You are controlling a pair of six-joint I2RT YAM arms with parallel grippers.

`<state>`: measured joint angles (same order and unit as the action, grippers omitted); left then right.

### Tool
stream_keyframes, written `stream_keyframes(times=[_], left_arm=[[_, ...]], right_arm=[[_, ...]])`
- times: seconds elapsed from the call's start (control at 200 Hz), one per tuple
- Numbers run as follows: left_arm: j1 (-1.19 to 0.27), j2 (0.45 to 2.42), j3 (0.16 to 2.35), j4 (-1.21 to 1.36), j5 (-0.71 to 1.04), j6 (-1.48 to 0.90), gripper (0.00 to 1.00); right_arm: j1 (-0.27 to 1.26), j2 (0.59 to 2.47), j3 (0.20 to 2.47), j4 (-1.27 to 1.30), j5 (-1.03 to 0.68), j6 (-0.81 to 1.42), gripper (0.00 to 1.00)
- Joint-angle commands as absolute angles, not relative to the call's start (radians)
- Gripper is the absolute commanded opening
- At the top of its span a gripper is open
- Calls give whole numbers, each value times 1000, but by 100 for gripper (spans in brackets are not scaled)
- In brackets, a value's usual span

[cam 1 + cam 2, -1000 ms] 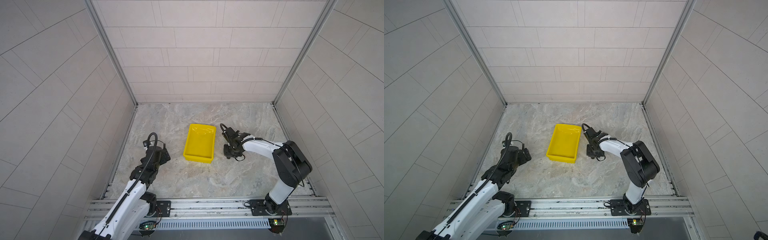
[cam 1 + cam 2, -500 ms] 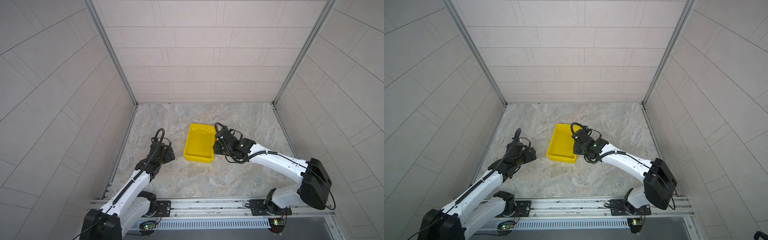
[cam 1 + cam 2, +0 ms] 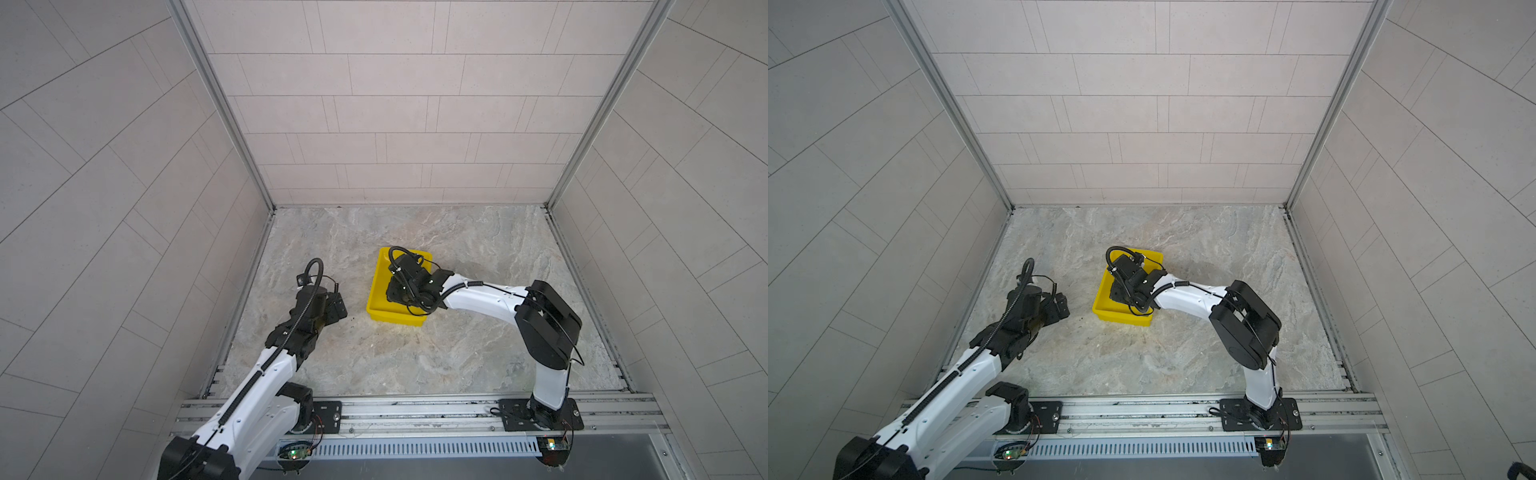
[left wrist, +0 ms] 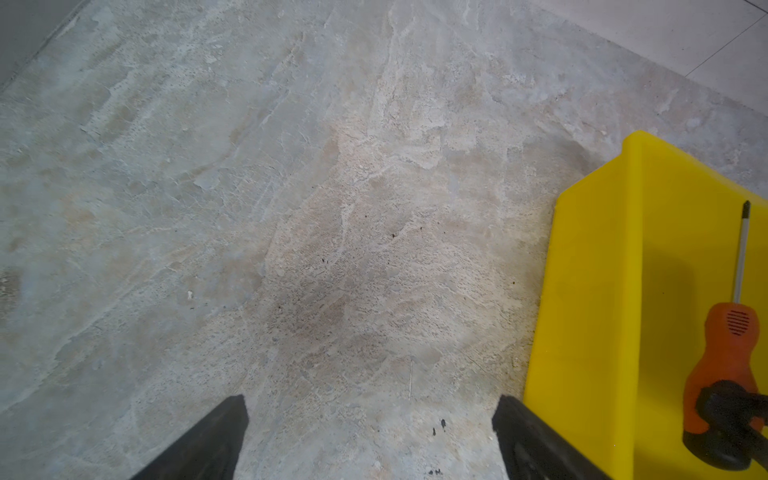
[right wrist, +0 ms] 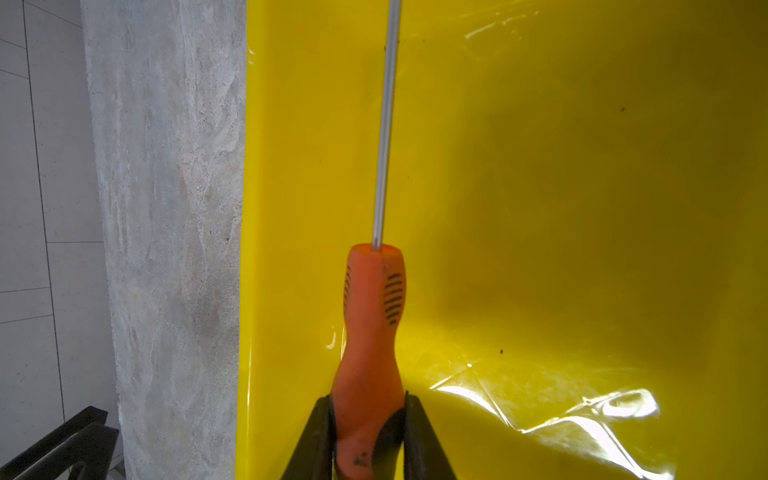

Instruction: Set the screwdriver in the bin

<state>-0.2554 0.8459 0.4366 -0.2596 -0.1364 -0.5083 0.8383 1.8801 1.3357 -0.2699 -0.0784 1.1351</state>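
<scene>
A: Item: right gripper [image 5: 368,415]?
B: Jaws pinching the screwdriver [image 5: 370,316] by its orange handle, shaft over the bin [image 5: 582,166] floor.
A: Item: left gripper [image 4: 370,399]?
B: Jaws spread, empty, near the bin.
A: Outstanding?
B: Release only, I judge.

My left arm [image 3: 270,370]: stretched forward and low
My left gripper [image 4: 370,409]: jaws wide apart
My right arm [image 3: 486,301]: elbow high, forearm reaching inward
My right gripper [image 5: 368,401]: jaws clamping the screwdriver [image 5: 370,324] handle

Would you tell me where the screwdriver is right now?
In the right wrist view the screwdriver is over the yellow bin's floor, alongside its wall, handle between the right gripper's jaws.
</scene>
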Motion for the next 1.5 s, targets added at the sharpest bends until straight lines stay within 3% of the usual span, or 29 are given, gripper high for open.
stream_keyframes(times=[0.0, 0.07, 0.35, 0.39, 0.44, 0.46, 0.721, 0.906, 1.176, 1.496], left_arm=[[-253, 846, 428, -273, -156, -522, 99], [-253, 849, 430, -274, -155, -522, 99], [-253, 854, 430, -269, -159, -523, 99], [-253, 856, 431, -272, -157, -523, 99], [-254, 860, 433, -275, -158, -525, 99], [-253, 860, 433, -276, -159, -525, 99], [-254, 856, 431, -280, -164, -535, 99], [-254, 856, 430, -284, -168, -540, 99], [-254, 872, 435, -285, -183, -545, 100], [-253, 911, 448, -282, -184, -546, 100]], right_arm=[[829, 1851, 1362, -282, -68, 1139, 46], [827, 1837, 1370, -302, -60, 1123, 54], [771, 1643, 1271, -393, -29, 983, 58], [747, 1600, 1245, -420, -9, 927, 66], [709, 1545, 1219, -479, 26, 876, 96], [692, 1523, 1204, -501, 52, 851, 99], [418, 1306, 1005, -483, 426, 446, 99], [356, 1291, 770, -19, 767, 130, 100], [344, 1490, 520, 746, 768, -227, 100], [288, 1573, 466, 840, 669, -145, 100]])
